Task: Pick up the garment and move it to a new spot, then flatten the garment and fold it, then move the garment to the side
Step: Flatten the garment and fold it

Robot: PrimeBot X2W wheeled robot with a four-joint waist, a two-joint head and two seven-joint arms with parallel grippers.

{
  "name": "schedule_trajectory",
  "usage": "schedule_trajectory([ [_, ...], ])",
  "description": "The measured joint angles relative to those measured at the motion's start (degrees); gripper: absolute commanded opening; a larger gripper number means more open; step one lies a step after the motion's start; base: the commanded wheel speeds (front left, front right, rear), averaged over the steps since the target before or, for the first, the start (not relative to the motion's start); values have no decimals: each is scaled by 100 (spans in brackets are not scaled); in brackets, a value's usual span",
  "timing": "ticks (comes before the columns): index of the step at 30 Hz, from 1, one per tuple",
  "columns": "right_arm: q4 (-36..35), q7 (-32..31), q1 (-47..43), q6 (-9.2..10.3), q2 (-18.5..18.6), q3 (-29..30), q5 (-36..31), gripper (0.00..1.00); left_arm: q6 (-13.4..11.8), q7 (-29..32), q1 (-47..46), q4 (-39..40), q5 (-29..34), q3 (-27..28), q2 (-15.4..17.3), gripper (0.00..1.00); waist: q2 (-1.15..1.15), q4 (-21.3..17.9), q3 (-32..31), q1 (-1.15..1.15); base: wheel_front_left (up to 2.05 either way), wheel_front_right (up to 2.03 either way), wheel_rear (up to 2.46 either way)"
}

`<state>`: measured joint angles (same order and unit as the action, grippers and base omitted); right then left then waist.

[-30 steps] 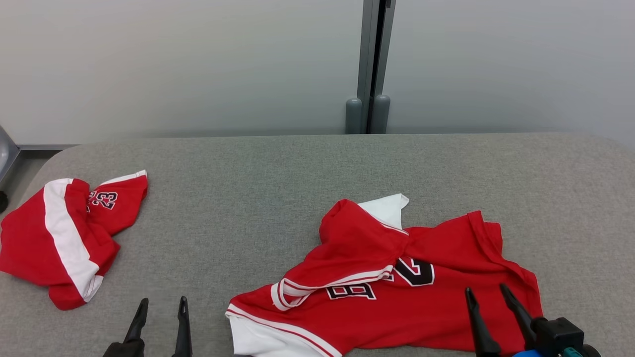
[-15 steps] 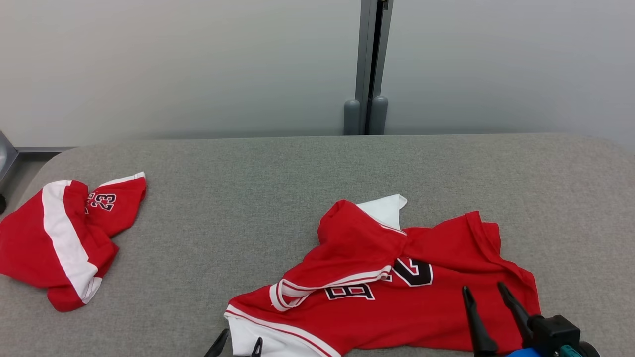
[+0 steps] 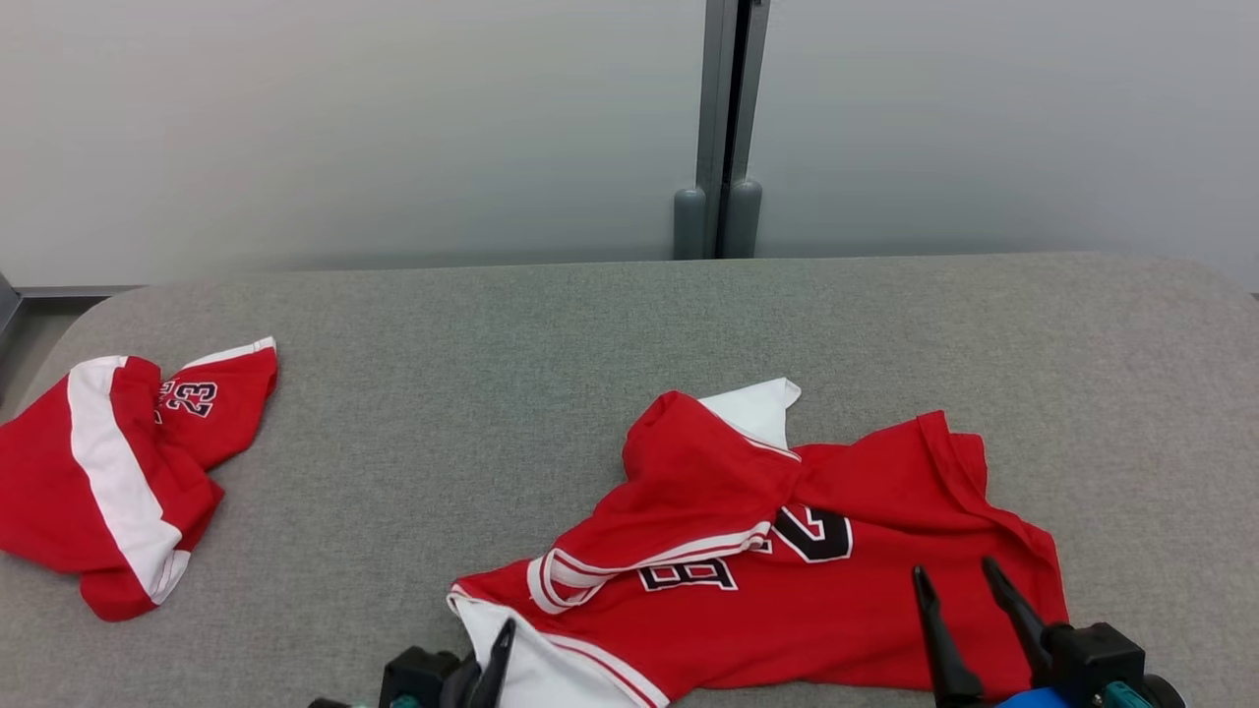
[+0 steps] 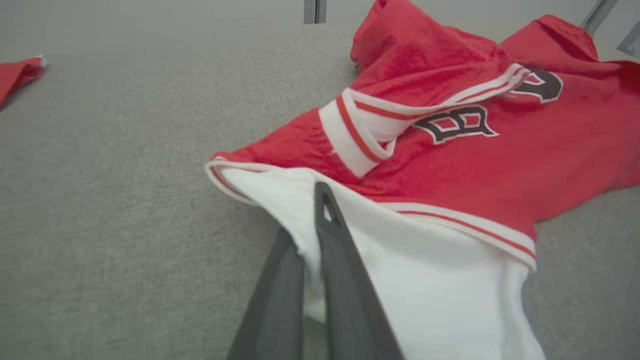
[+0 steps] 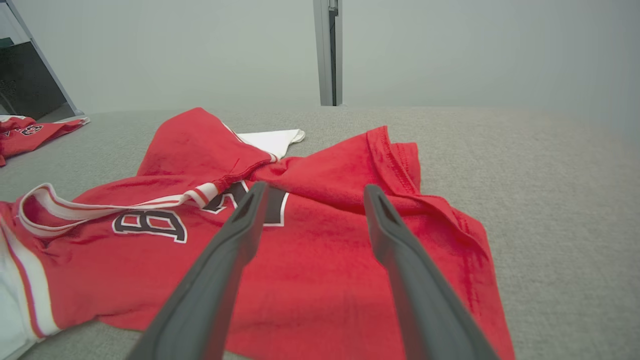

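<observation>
The garment (image 3: 787, 600) is a red jersey with white trim and black lettering, lying crumpled on the grey table (image 3: 492, 374) at the near middle-right. My left gripper (image 3: 497, 639) sits at its near left corner. In the left wrist view the fingers (image 4: 345, 280) are pinched together on the white hem of the garment (image 4: 450, 165). My right gripper (image 3: 954, 570) stands open just above the garment's right part. The right wrist view shows its two fingers (image 5: 400, 260) spread wide over the red cloth (image 5: 310, 260), with nothing between them.
A second red and white garment (image 3: 108, 482) with the number 23 lies bunched at the table's left edge. A pale wall with a grey vertical post (image 3: 723, 128) runs behind the table. Bare grey surface spreads between the two garments and at the far right.
My left gripper moved right from bare table to the garment's white corner and closed on it. The right gripper stayed put. The camera shifted slightly.
</observation>
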<state>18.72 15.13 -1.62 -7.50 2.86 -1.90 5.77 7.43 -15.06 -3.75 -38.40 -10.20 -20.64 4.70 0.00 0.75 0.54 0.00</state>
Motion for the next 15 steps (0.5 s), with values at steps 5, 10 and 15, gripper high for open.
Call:
schedule_trajectory([
  [5,2,0,59,0,-3,7,-1,100,0,0,-454,78,-102,23,79,0,0,-66,69,0,0,0,0],
  [10,3,0,129,0,-2,12,-15,100,0,0,-827,30,-199,123,123,0,0,-152,160,0,0,0,0],
  [15,45,0,194,0,-2,-13,-15,100,0,-1,-1110,-553,-378,24,93,0,0,-241,240,1,0,0,0],
])
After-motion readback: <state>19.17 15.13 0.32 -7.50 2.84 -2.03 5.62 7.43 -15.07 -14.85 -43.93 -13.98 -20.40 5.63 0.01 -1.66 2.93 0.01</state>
